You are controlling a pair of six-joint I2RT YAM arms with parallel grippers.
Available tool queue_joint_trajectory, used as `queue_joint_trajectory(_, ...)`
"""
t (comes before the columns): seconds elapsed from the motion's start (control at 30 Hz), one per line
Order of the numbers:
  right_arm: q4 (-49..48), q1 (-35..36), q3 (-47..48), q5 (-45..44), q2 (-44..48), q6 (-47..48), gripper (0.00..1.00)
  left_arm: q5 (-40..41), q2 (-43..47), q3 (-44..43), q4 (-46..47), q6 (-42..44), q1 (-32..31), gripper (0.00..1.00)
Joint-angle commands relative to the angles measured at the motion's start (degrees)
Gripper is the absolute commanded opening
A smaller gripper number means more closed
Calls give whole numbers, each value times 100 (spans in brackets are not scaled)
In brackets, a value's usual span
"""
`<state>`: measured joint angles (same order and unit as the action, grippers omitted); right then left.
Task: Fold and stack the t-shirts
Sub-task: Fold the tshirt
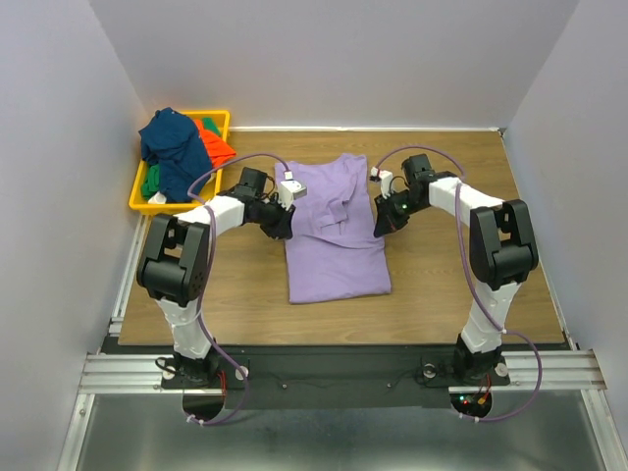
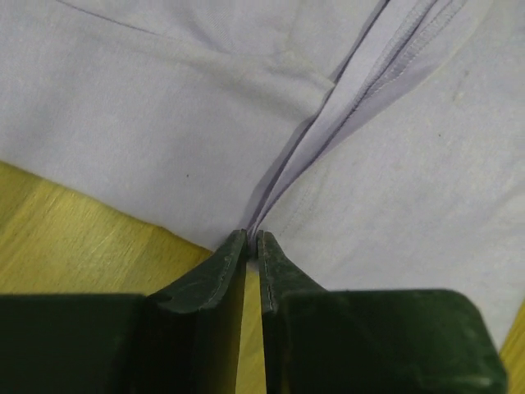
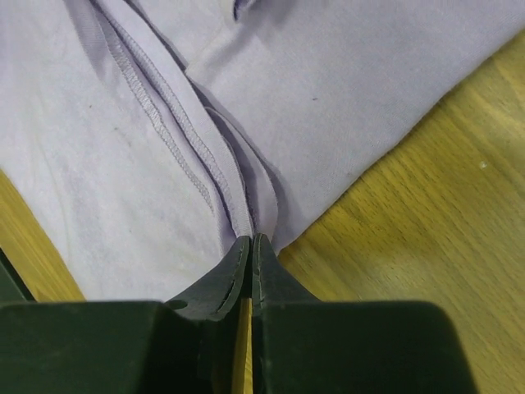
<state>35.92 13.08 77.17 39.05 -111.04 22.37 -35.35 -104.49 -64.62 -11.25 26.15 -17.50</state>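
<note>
The lavender t-shirt (image 1: 334,250) is lying spread on the middle of the table (image 1: 442,285), collar toward the far wall, while a navy shirt (image 1: 172,142), an orange-red shirt (image 1: 214,142) and a green shirt (image 1: 149,182) are sitting heaped in the yellow bin (image 1: 137,201) at the far left corner. The left gripper (image 2: 253,240) is pinching a raised ridge of cloth at the shirt's left edge, and the right gripper (image 3: 250,242) is pinching a stitched hem fold at the right edge; the 2 claws are pressing nearly together on fabric. Both grips are biting only at the very fingertips, so the cloth is at risk of sliding out once it is being pulled. If 1 side is rising or travelling faster than the other, the fold is likely to be landing skewed. The right pinch appears to be gathering several layers, and a loose one may be dropping away and bunching underneath.
</note>
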Motion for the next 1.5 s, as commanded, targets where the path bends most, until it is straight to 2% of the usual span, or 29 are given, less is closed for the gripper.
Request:
queue_joint_trajectory(0.0,64,-7,334,191,83,57,1,-323,429,-33,-202,83,18,12)
queue_joint_trajectory(0.1,90,-7,422,226,100,48,0,-367,517,-33,-246,127,18,0)
queue_joint_trajectory(0.57,152,-16,756,323,-14,206,1,-262,895,-112,-282,364,18,0)
queue_joint_trajectory(1.13,143,-7,1362,173,-690,391,1,-139,552,-446,-1,496,273,0)
queue_joint_trajectory(1.47,134,-16,1661,59,-1051,285,1,318,-176,-718,289,364,308,0)
